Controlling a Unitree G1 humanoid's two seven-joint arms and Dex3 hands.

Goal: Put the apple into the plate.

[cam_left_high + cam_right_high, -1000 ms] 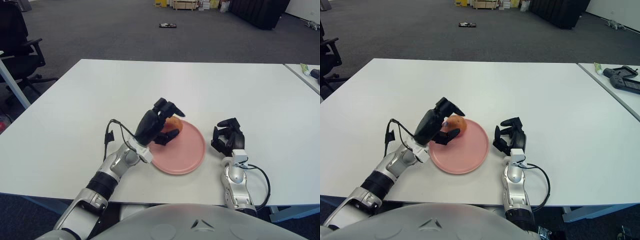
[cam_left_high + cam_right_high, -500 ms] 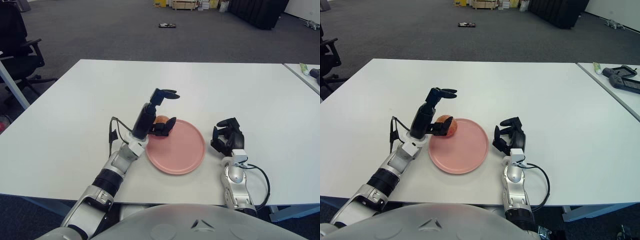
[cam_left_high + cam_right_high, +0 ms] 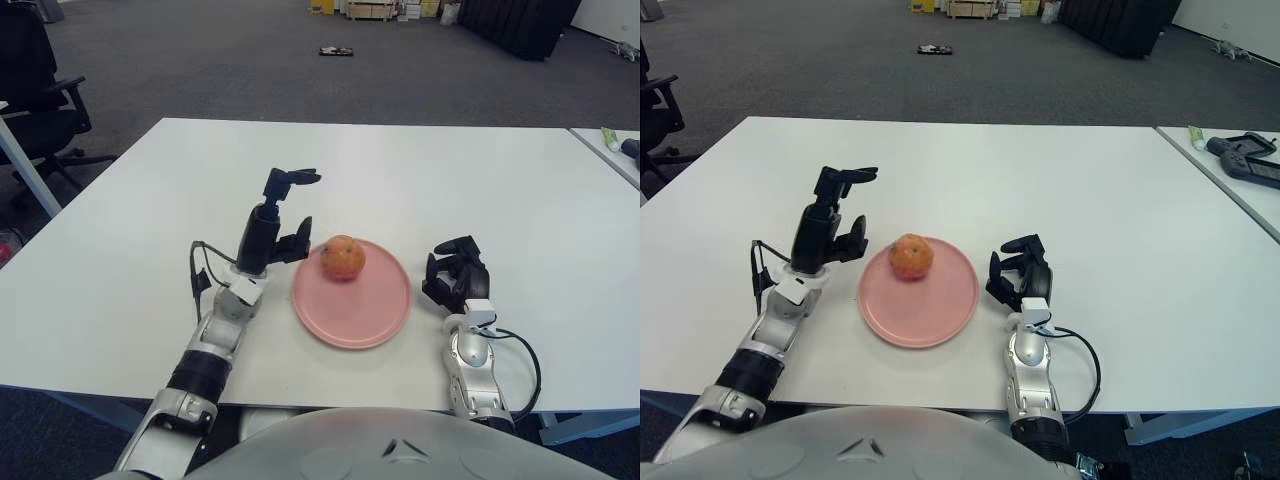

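An orange-red apple (image 3: 342,258) sits on the pink plate (image 3: 365,310), near its far left rim. My left hand (image 3: 277,218) is raised just left of the plate, apart from the apple, with its fingers spread and empty. My right hand (image 3: 455,272) rests on the table just right of the plate, fingers curled and holding nothing.
The white table (image 3: 480,180) stretches far beyond the plate. A second table (image 3: 1230,160) with dark devices stands at the right. An office chair (image 3: 35,90) is off the table's left side.
My left hand has let go of the apple and drawn back to the left, off the plate. The apple now stands uncovered on the plate. The right hand has not moved.
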